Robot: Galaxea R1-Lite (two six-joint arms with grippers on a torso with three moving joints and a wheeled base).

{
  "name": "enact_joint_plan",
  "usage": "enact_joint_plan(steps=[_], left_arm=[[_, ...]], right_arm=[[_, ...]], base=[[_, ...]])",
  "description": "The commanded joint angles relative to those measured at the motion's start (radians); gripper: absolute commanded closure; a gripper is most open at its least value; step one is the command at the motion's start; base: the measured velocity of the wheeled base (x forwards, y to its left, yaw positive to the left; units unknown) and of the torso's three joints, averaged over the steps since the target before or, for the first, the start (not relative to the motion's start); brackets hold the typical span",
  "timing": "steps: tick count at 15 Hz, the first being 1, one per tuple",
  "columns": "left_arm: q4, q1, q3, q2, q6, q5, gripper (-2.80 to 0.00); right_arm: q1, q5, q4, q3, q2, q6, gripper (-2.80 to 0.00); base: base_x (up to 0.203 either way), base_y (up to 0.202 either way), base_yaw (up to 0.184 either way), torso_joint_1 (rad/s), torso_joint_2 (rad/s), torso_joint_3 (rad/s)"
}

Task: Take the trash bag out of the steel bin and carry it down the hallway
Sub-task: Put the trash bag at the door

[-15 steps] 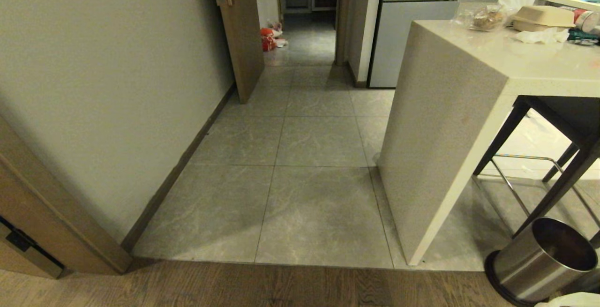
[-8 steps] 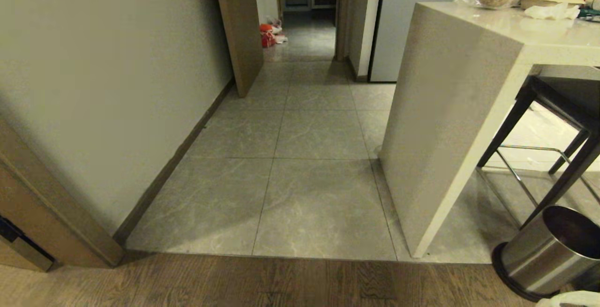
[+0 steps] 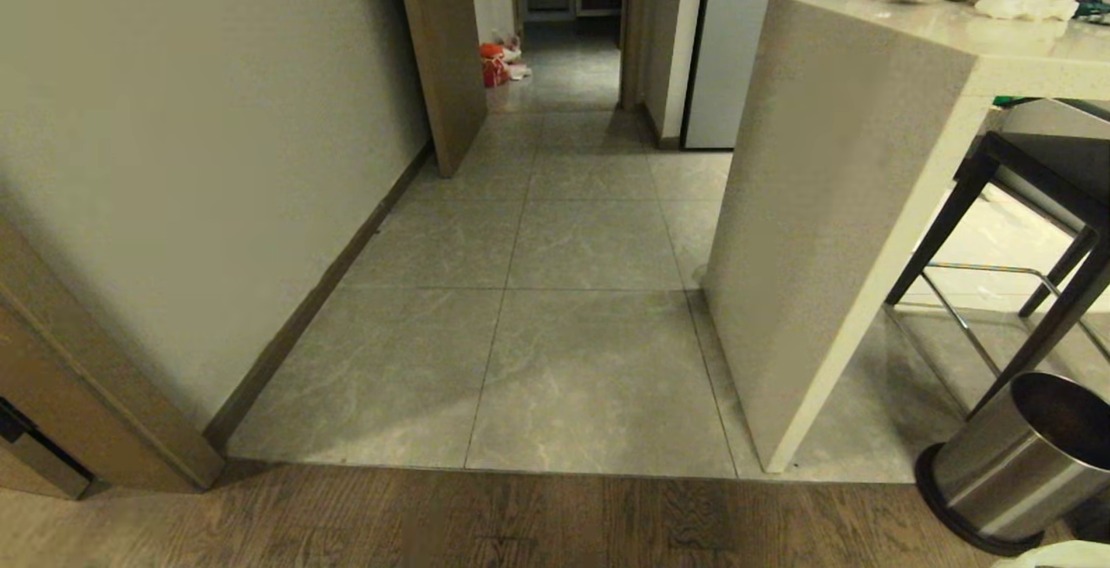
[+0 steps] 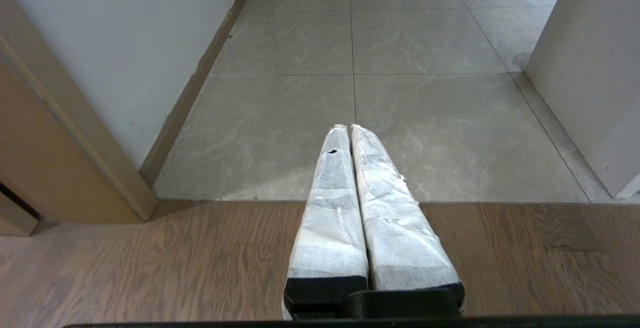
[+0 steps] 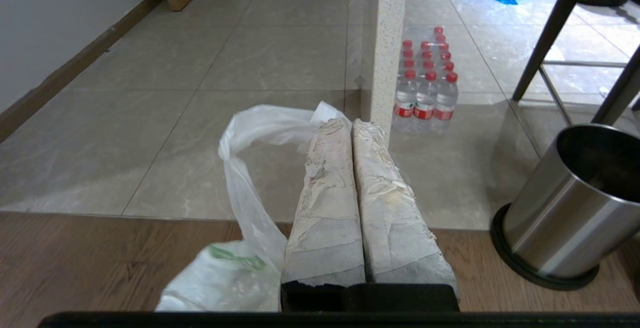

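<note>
One steel bin (image 3: 1019, 464) stood empty and dark inside on the floor beside the tabletop (image 3: 867, 204), at the near end of the hallway (image 3: 572, 230). The right wrist view showed the trash bag (image 5: 240, 248): thin, white, crinkly, with green print, its loop pinched in the clenched right gripper (image 5: 350, 125). That view also showed a pack of red-capped bottles (image 5: 425, 87). The left gripper (image 4: 349, 127) was clenched on nothing.

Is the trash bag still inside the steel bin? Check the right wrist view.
No: the trash bag hangs from the shut right gripper, outside the steel bin.
</note>
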Motion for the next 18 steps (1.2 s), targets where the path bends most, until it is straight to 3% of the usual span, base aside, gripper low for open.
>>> enact_joint_plan(steps=[1,18], left_arm=[[0.000,0.000,0.000,0.001,-0.003,0.001,0.00],[0.000,-0.001,0.000,0.001,-0.003,0.001,0.00]], right_arm=[[0.000,0.000,-0.001,0.025,0.000,0.000,0.00],[0.000,0.002,-0.001,0.025,0.000,0.000,0.00]], base=[[0.121,0.000,0.000,-0.002,0.00,0.013],[0.189,0.000,0.001,0.002,0.00,0.002]])
